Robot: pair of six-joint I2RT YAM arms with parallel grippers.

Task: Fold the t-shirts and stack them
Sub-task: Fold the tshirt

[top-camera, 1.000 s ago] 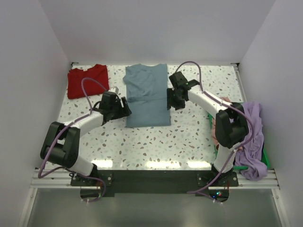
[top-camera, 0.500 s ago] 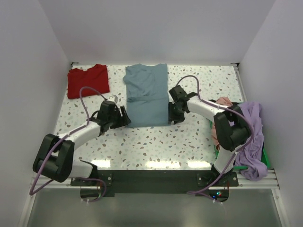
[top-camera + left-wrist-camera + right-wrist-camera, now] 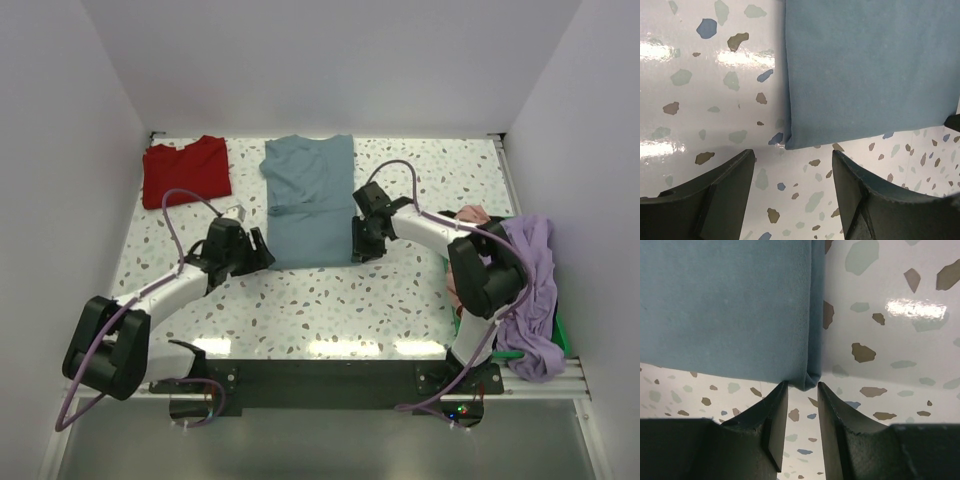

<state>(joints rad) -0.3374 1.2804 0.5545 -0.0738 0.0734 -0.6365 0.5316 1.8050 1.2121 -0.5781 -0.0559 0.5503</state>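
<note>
The slate-blue t-shirt (image 3: 310,200) lies flat in a long folded strip at mid-table. My left gripper (image 3: 264,254) is at its near-left corner, open wide and empty; in the left wrist view that corner (image 3: 790,142) lies just beyond the gripper (image 3: 792,172). My right gripper (image 3: 357,247) is at the near-right corner, jaws narrowly apart; in the right wrist view the corner (image 3: 810,377) sits right at the gripper's (image 3: 801,387) tips, with table showing between the jaws. The red t-shirt (image 3: 185,171) lies folded at the far left. A lavender shirt (image 3: 535,285) and a salmon-pink one (image 3: 472,214) are heaped at the right.
The heap at the right hangs over a green bin (image 3: 561,330) at the table's right edge. White walls close in the table on the left, far and right sides. The terrazzo tabletop (image 3: 330,300) runs in front of the blue shirt.
Both grippers have slid toward me along the blue shirt's side edges to its near corners, the right one also moving down. The shirt has not visibly shifted.
</note>
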